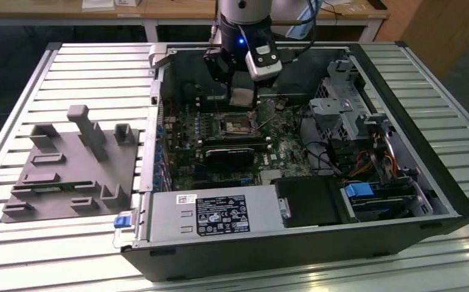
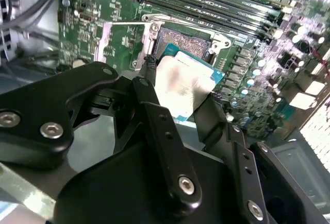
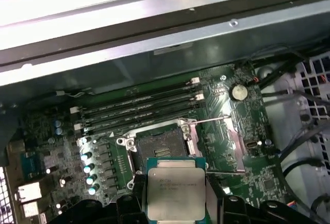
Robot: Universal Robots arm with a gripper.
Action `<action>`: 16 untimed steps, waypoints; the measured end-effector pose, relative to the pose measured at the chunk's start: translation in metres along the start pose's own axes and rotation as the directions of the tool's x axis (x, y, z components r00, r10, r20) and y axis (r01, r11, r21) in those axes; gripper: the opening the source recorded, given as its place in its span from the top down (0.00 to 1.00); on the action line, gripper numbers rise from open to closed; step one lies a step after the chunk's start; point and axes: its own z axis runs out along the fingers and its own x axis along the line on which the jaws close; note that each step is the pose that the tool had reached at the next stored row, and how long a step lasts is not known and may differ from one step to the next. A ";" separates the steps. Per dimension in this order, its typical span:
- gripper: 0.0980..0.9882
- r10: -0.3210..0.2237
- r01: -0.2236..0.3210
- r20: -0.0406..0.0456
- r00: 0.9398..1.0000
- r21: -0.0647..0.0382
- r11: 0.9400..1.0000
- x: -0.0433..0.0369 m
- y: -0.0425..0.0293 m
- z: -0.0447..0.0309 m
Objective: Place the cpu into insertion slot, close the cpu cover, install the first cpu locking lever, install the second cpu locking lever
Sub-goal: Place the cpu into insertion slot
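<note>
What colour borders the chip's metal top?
Teal-green, on the square silver-topped cpu; best in the second wrist view.

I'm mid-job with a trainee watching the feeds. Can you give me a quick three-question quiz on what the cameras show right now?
1. True or false: the cpu already sits in the insertion slot.
2. The gripper is: A) open above the slot; B) shut on the cpu; C) shut on a locking lever.
3. Fill in: the cpu cover is ____ (open or closed).

Key
1. False. The cpu is held short of the slot, which is empty.
2. B.
3. Open. It is swung aside, clear of the slot.
</note>
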 end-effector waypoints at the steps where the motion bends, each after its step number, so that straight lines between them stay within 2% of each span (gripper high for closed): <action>1: 0.50 0.017 -0.017 0.002 1.000 0.001 1.000 0.0000 0.0000 0.0001; 5: 0.50 0.079 -0.079 0.007 0.997 0.005 0.997 0.0000 -0.0001 0.0006; 9: 0.50 0.140 -0.140 0.013 0.990 0.008 0.990 0.0000 -0.0001 0.0011; 13: 0.50 0.196 -0.196 0.018 0.981 0.010 0.981 0.0001 -0.0002 0.0018; 16: 0.50 0.241 -0.241 0.023 0.970 0.012 0.970 0.0001 -0.0002 0.0024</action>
